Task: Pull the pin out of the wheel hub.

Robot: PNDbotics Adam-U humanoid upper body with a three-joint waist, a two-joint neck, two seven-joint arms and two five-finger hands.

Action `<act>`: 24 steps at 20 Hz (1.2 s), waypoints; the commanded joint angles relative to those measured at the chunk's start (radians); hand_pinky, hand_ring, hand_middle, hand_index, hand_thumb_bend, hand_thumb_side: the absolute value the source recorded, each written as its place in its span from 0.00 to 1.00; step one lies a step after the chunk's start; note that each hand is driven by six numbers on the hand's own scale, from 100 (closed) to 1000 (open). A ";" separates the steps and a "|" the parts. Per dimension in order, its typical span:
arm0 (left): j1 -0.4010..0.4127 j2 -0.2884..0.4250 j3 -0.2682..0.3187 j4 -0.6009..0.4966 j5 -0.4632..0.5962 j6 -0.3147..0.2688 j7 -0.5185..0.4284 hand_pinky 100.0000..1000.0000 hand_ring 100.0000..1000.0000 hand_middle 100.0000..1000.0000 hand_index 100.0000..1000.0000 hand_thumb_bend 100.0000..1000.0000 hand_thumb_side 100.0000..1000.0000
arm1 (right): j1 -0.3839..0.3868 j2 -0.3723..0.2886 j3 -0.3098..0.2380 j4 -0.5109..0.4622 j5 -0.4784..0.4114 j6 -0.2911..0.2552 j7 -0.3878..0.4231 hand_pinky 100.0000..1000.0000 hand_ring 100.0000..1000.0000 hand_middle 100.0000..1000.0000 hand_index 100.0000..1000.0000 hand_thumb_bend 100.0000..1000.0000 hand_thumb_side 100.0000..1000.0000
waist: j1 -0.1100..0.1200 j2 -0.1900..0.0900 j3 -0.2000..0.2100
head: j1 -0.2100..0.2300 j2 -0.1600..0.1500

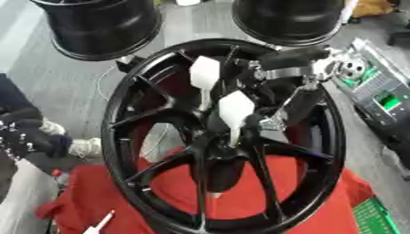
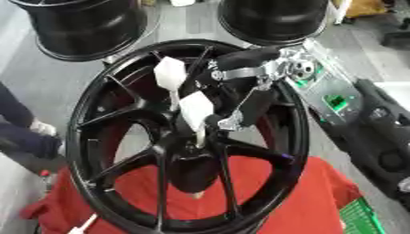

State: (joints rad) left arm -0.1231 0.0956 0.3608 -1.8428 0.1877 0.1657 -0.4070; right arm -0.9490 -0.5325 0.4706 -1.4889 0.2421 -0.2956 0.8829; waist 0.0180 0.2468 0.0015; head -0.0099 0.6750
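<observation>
A black spoked wheel hub lies on a red cloth and fills the middle of both views. A white pin with a flat wide head stands in the hub's centre. A second white pin stands just behind it, up and to the left. My right arm comes in from the upper right, and my right hand sits at the centre pin's right side, fingers curled against its stem. Where the fingers meet the stem is partly hidden. My left hand is out of view.
Two more black wheels stand at the back. My right arm with its green parts is on the right, and a green crate sits at the lower right. A loose white pin lies lower left. A person's shoe shows at left.
</observation>
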 commanded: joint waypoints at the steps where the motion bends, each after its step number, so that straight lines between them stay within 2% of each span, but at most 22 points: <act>1: -0.008 0.014 0.001 -0.010 0.000 0.001 -0.003 0.55 0.43 0.58 0.76 0.16 0.85 | -0.030 -0.025 -0.035 -0.005 -0.058 -0.001 0.024 0.27 0.26 0.33 0.30 0.00 0.21 | -0.002 -0.017 0.003 | 0.000 0.002; 6: -0.006 0.016 0.002 -0.009 0.000 0.005 -0.002 0.55 0.43 0.58 0.76 0.16 0.85 | -0.043 -0.056 -0.073 -0.009 -0.156 0.045 0.024 0.24 0.25 0.25 0.24 0.00 0.11 | -0.006 -0.022 0.000 | 0.006 0.005; 13: 0.003 0.025 0.005 -0.007 -0.003 0.008 0.000 0.55 0.42 0.57 0.76 0.16 0.85 | -0.086 -0.144 -0.167 -0.005 -0.342 0.106 -0.021 0.22 0.24 0.20 0.20 0.00 0.12 | -0.017 -0.034 -0.008 | 0.019 0.011; 16: 0.007 0.031 0.009 -0.007 -0.005 0.010 0.004 0.55 0.42 0.57 0.76 0.16 0.85 | -0.092 -0.210 -0.222 0.003 -0.425 0.116 -0.068 0.22 0.24 0.19 0.20 0.00 0.13 | -0.025 -0.041 -0.015 | 0.032 0.013; 20: 0.014 0.040 0.018 -0.008 -0.008 0.012 0.014 0.55 0.42 0.57 0.76 0.17 0.85 | -0.041 -0.332 -0.310 0.002 -0.510 0.109 -0.148 0.22 0.24 0.19 0.20 0.00 0.16 | -0.037 -0.046 -0.031 | 0.057 0.013; 24: 0.014 0.046 0.024 -0.009 -0.012 0.018 0.020 0.55 0.42 0.57 0.76 0.17 0.85 | 0.070 -0.455 -0.413 0.028 -0.567 0.091 -0.241 0.22 0.24 0.19 0.20 0.00 0.20 | -0.047 -0.047 -0.045 | 0.073 0.012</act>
State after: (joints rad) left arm -0.1054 0.1155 0.3773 -1.8369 0.1823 0.1833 -0.3914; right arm -0.8710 -0.9128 0.1044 -1.4674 -0.3018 -0.1989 0.6719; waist -0.0296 0.2206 -0.0434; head 0.0562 0.6848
